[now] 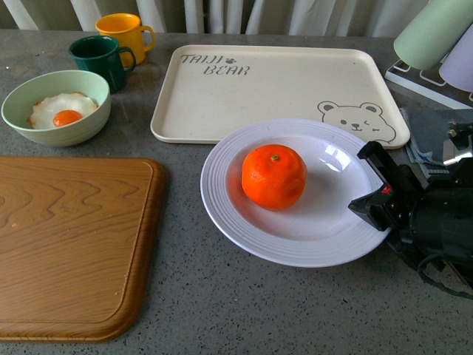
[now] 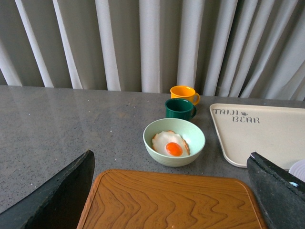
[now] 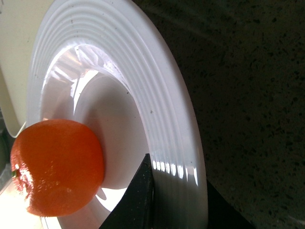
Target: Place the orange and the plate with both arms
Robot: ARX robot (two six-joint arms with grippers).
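Now R fingers (image 1: 372, 205) pinch plate (image 1: 222, 185) rim, orange (image 1: 273, 176) mid-plate just beside; L fingers (image 2: 62, 195) wide apart.

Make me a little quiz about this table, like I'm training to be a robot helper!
1. True or false: the orange lies on the plate.
2. What is in the bowl? A) egg B) orange C) nothing
3. Fill in: the gripper at the plate's rim is the ____ one.

Key: 1 true; 2 A; 3 right, the right gripper.
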